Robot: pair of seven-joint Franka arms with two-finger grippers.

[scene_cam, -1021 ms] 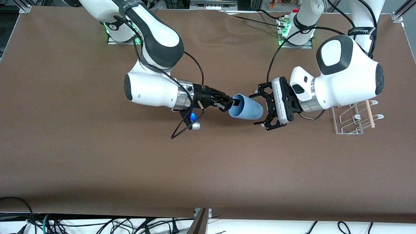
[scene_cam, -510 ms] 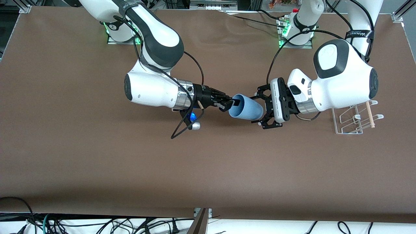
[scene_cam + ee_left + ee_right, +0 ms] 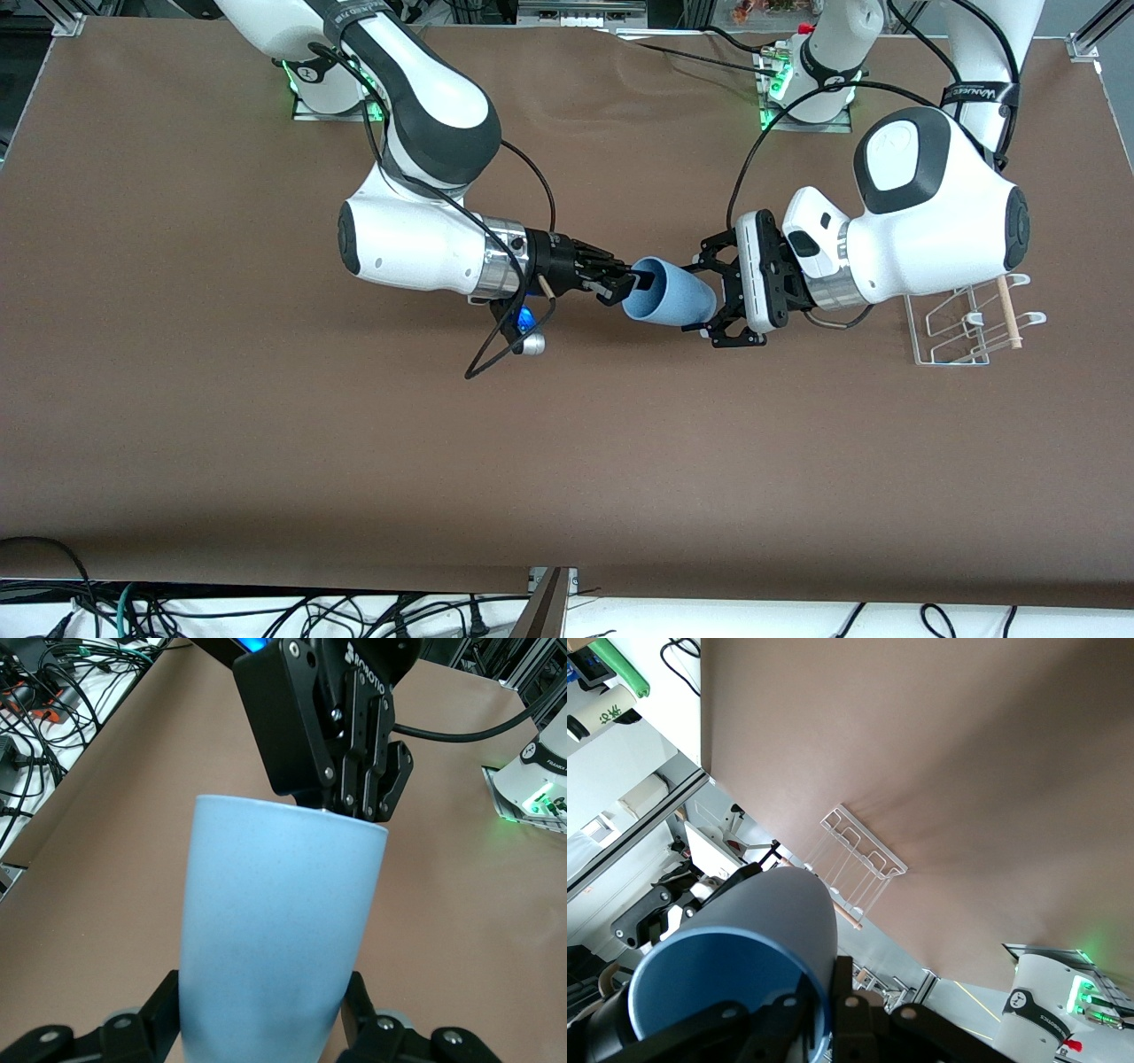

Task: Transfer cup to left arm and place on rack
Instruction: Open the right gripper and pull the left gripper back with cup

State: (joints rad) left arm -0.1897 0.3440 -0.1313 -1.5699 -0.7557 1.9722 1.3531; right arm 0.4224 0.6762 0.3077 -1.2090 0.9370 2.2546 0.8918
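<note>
The light-blue cup (image 3: 669,301) hangs on its side in the air over the middle of the table. My right gripper (image 3: 633,285) is shut on the cup's rim, one finger inside and one outside, as the right wrist view (image 3: 833,992) shows with the cup (image 3: 744,930). My left gripper (image 3: 709,297) has closed on the cup, its fingers either side of the cup's closed base. In the left wrist view the cup (image 3: 279,921) fills the space between my left gripper's (image 3: 261,1019) fingers (image 3: 164,1010), close to its sides. The white wire rack (image 3: 966,328) with its wooden dowel (image 3: 1008,310) stands at the left arm's end.
A black cable loop (image 3: 496,346) hangs under the right wrist. The two arm bases with green lights (image 3: 775,84) stand along the table's edge farthest from the front camera. Loose cables (image 3: 266,611) lie off the table's nearest edge. The rack also shows in the right wrist view (image 3: 864,859).
My left gripper has moved toward the cup and closed on the cup's base. The right arm and the cup have stayed still.
</note>
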